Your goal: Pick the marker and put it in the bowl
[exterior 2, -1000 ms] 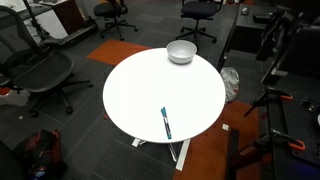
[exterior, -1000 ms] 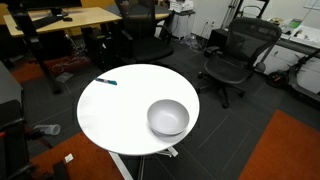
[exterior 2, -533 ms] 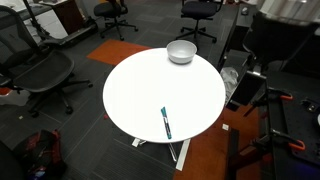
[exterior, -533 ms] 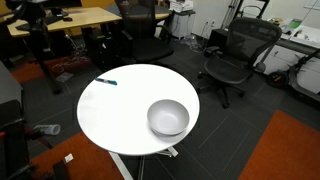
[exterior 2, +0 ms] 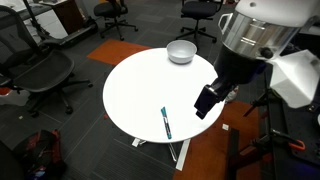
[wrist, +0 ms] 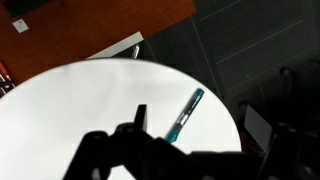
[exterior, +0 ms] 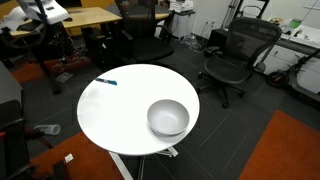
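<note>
One marker (exterior 2: 166,122), one bowl (exterior 2: 181,52) on the round table (exterior 2: 130,90): marker lies at 6 o'clock, bowl at 12, empty. Gripper (exterior 2: 205,101) hovers around 3 o'clock, can't tell if it's open or closed.

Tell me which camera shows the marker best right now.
The wrist view: the marker is largest there, its whole length uncovered near the edge of the table. In an exterior view the marker is a small but clear stick. In an exterior view the marker is only a tiny sliver near the table's far edge.
</note>
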